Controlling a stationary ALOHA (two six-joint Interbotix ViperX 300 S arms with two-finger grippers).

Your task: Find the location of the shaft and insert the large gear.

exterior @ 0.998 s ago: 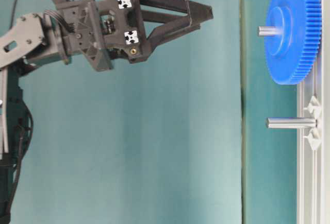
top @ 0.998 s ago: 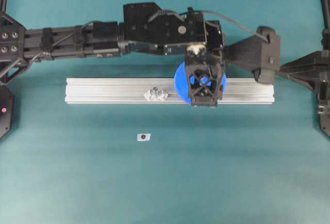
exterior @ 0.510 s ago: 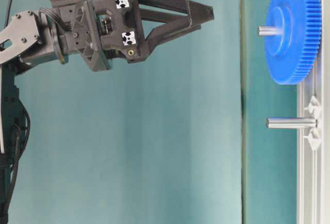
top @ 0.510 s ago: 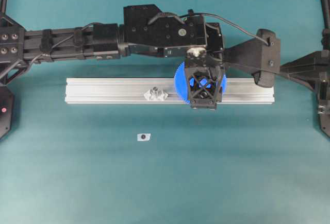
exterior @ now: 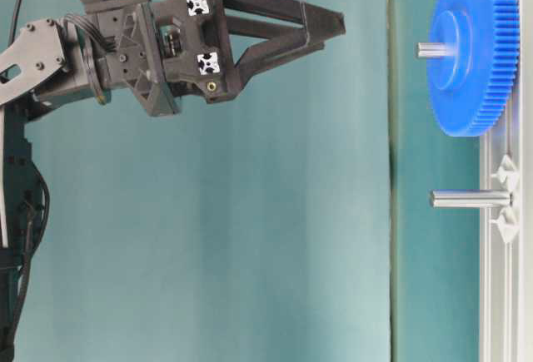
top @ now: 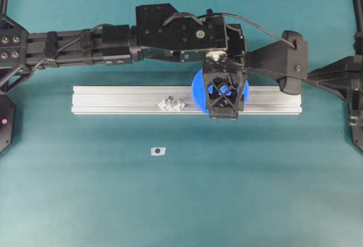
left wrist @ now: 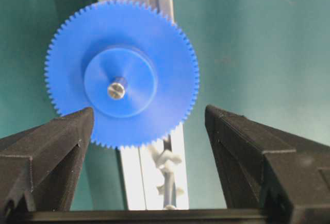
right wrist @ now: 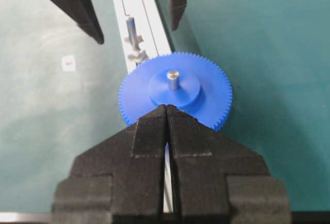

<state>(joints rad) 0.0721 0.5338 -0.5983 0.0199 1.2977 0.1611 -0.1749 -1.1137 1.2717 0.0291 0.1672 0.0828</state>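
Large gear (left wrist: 121, 80): seated flat on the rail (top: 125, 100), threaded over the shaft (left wrist: 117, 88), whose silvery tip pokes out of the raised hub.
Gear against left fingers: it lies ahead of the left gripper (left wrist: 149, 126), between the two fingers' lines but apart from both pads; nothing is held.
Left fingers (left wrist: 62, 136): spread wide, touching nothing.
Right gripper (right wrist: 166, 112): fingers pressed together, empty, well away from the gear.
Second pin (exterior: 470, 199): bare, on a clear winged mount (top: 171, 104), further along the rail from the gear.
Table-level view only: the left gripper (exterior: 329, 22) stands well clear of the gear.
Overhead view only: a small white tag (top: 158, 151) on the mat, off the rail.
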